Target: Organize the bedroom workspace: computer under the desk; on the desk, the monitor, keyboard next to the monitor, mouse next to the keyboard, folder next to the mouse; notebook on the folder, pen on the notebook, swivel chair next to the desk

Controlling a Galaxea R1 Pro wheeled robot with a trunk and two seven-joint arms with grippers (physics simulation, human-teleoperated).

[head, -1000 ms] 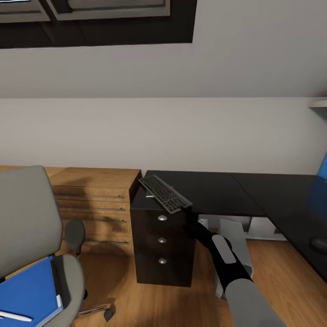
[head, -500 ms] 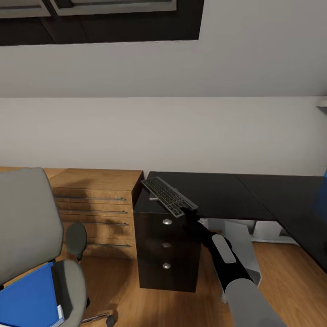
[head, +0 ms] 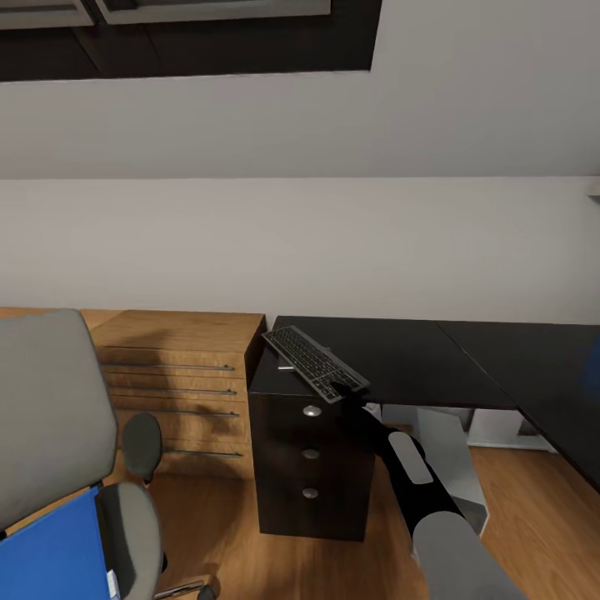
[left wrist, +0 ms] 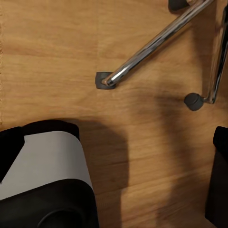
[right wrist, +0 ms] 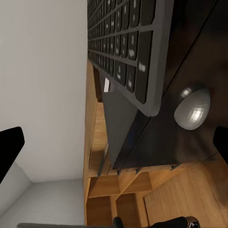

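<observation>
Standing here and reading from the left, the swivel chair (head: 58, 433) is filling the near left corner: grey upholstery on its back and seat edge, a rounded black armrest. The bright blue folder (head: 54, 554) is lying flat on its seat. In the left wrist view the chair's chrome legs (left wrist: 152, 45) are splaying over the light wood floor (left wrist: 57, 47) and ending in small dark casters. The left claw's opening I cannot tell from here.

Behind the chair, a light wood dresser (head: 179, 367) with thin metal drawer pulls is standing against the pale wall, just beside a glossy black drawer unit (head: 312, 467) with three round silver knobs down its front.

The keyboard (head: 315, 362) is slim, dark grey with black keys. It is sitting tilted over the top of the drawer unit at the left end of the counter (head: 400, 354), its near corner overhanging the front edge. The right claw (head: 346, 390) is open at that near corner, and the black forearm is reaching up to it from the lower right. In the right wrist view, the keys are running close along the lens with a silver knob (right wrist: 192, 108) just beside them.

Further right, the counter's glossy black top is stretching along the wall and bending toward me. A pale grey box (head: 450, 467) is standing on the floor beneath it, partly hidden by the arm.
</observation>
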